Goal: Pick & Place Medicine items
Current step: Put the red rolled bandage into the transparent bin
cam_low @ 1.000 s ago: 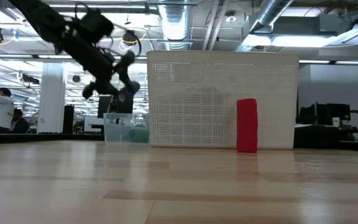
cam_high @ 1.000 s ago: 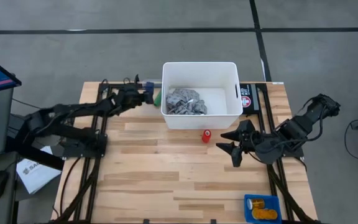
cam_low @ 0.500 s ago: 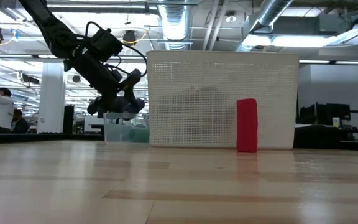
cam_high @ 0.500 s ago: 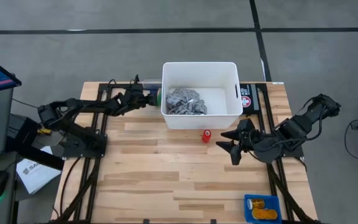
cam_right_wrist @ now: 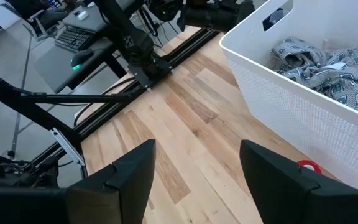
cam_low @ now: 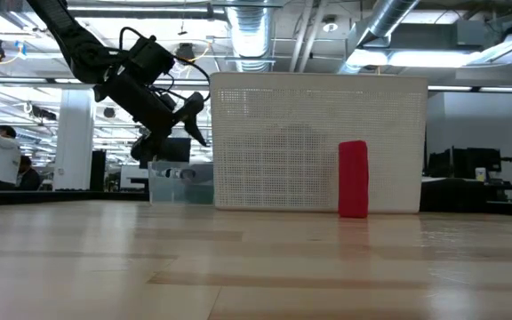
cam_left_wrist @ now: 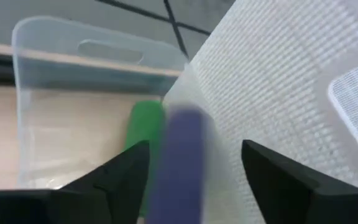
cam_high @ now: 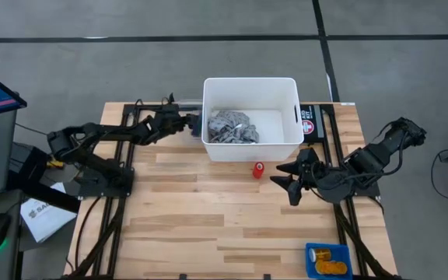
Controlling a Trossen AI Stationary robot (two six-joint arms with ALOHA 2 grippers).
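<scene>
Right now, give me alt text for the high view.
Left gripper open beside the white bin's left wall, grey rag inside. Right gripper open near a red bottle on the wooden table.

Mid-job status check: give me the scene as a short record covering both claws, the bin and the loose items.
left claw: open, beside the white bin's left wall, over a clear container
clear container: holds a green item and a purple item
right claw: open, right of the red item, which stands on the table in front of the bin
white bin: holds a grey rag
blue tray: table corner by the right arm; orange items inside, too small to identify
</scene>
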